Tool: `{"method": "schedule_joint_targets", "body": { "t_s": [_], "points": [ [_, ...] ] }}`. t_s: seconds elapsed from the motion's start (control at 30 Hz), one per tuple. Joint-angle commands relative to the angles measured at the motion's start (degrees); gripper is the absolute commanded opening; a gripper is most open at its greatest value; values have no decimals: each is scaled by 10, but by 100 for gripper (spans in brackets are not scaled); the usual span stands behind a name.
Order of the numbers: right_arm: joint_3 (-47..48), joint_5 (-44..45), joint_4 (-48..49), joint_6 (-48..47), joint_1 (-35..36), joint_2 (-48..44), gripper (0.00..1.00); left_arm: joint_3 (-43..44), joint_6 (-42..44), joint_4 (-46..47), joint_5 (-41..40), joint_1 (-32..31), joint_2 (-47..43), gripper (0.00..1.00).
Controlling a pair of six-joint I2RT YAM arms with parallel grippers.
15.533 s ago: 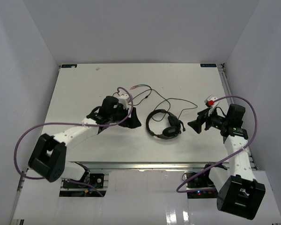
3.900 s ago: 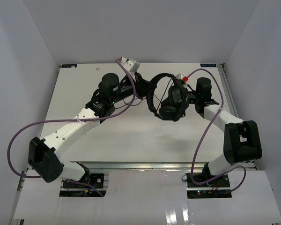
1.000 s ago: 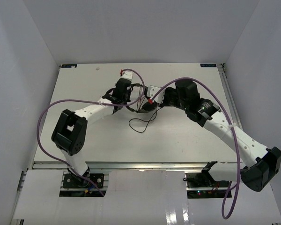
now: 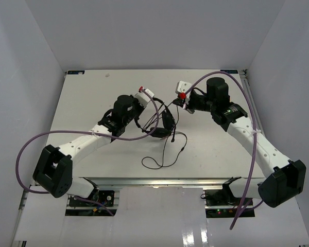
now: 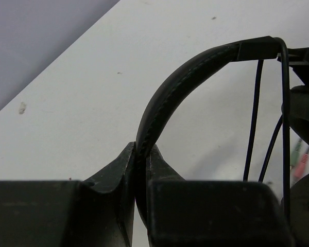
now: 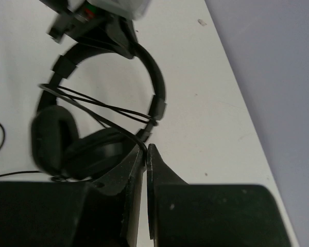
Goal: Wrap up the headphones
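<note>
The black headphones (image 4: 163,124) hang just above the table's middle, held between both grippers. My left gripper (image 4: 147,116) is shut on the thin headband (image 5: 185,67), which arches up out of the jaws in the left wrist view. My right gripper (image 4: 176,104) is shut on the thin dark cord (image 6: 100,119) just beside the ear cups (image 6: 54,139). Turns of cord cross the headband span. The loose cord (image 4: 164,154) trails toward the near edge in a loop. Its small plugs (image 5: 299,163) lie on the table.
The white table (image 4: 92,92) is walled by grey panels at the left, back and right. Thick purple arm cables (image 4: 31,149) loop out beyond the left arm and over the right arm (image 4: 232,85). A metal rail (image 4: 154,181) runs along the near edge.
</note>
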Motion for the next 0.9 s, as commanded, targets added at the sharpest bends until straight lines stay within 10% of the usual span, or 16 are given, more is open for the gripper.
{"method": "schedule_joint_targets", "body": {
  "t_s": [0.0,0.47,0.87],
  "points": [
    [23,-129,28,106,-10,-21,8,51,-3,15,-146,1,35,0],
    [21,-144,14,165,-11,-52,8,126,-13,-8,-271,15,127,0],
    [40,78,-18,17,-15,-53,8,34,22,0,-127,26,42,0]
  ]
}}
